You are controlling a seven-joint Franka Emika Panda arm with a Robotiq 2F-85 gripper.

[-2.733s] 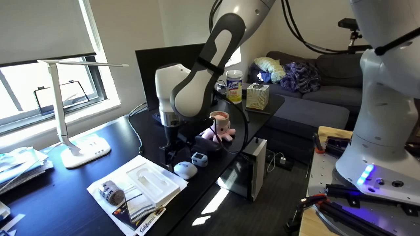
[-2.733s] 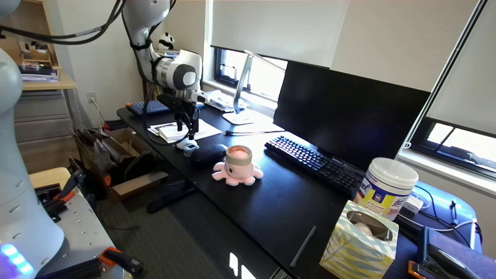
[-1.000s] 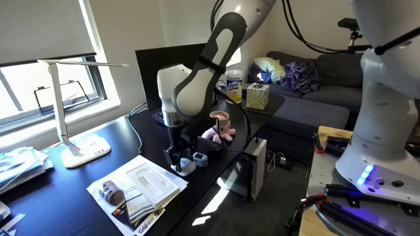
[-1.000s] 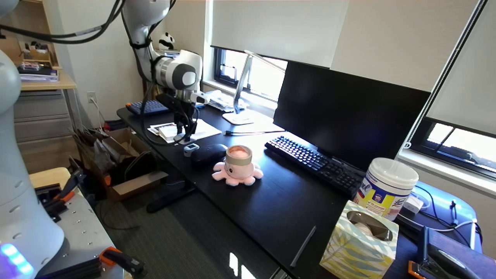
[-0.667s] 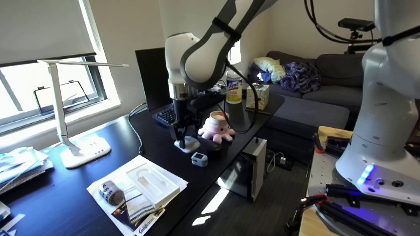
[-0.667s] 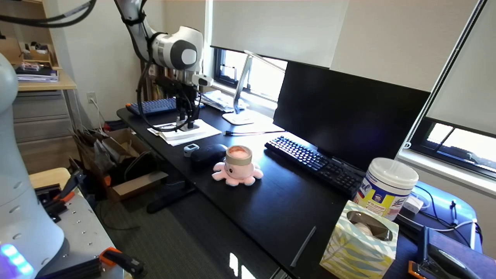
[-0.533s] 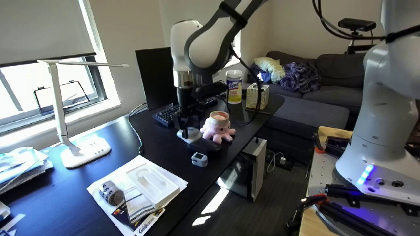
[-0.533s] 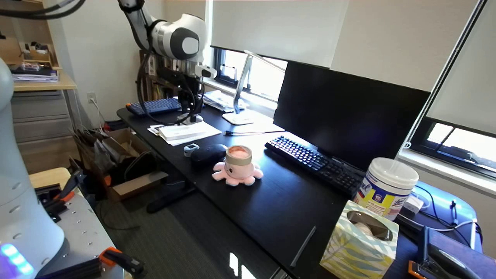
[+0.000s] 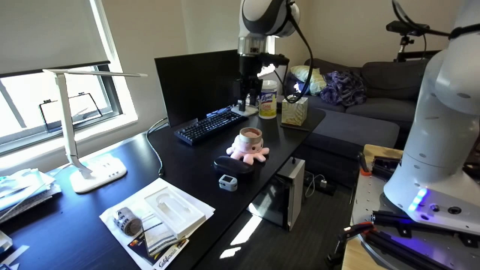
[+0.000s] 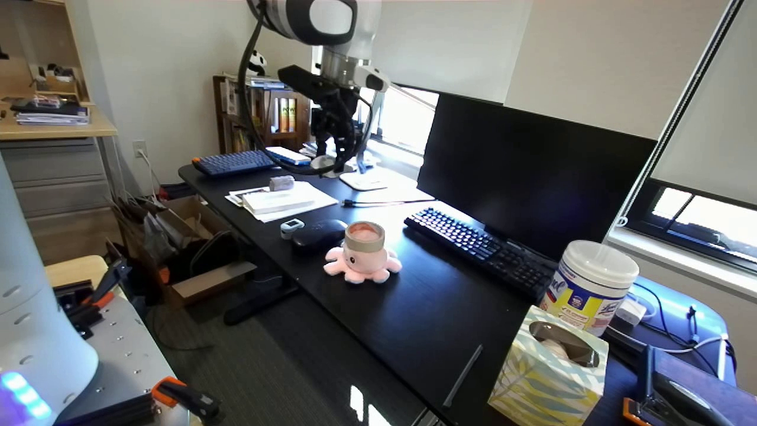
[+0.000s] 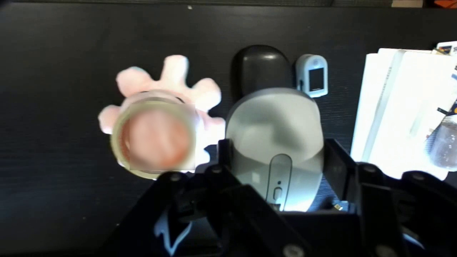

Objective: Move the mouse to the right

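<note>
"Lysol" on canister, "California" on card

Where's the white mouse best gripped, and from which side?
I'd take the white mouse by its long sides, from above: its domed top looks hard to pinch, while the gripper holds it across its width in the wrist view.

White rounded arm, dark trim; silver wrist collar; looping black cable; black screw-studded jaws; blue-lit base.

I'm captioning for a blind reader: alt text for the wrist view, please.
Two fingers grip a pale grey computer mouse above a dark desk. On the desk sit a pink plush toy at left and, at upper centre, a rounded black object beside a small device with a screen.
</note>
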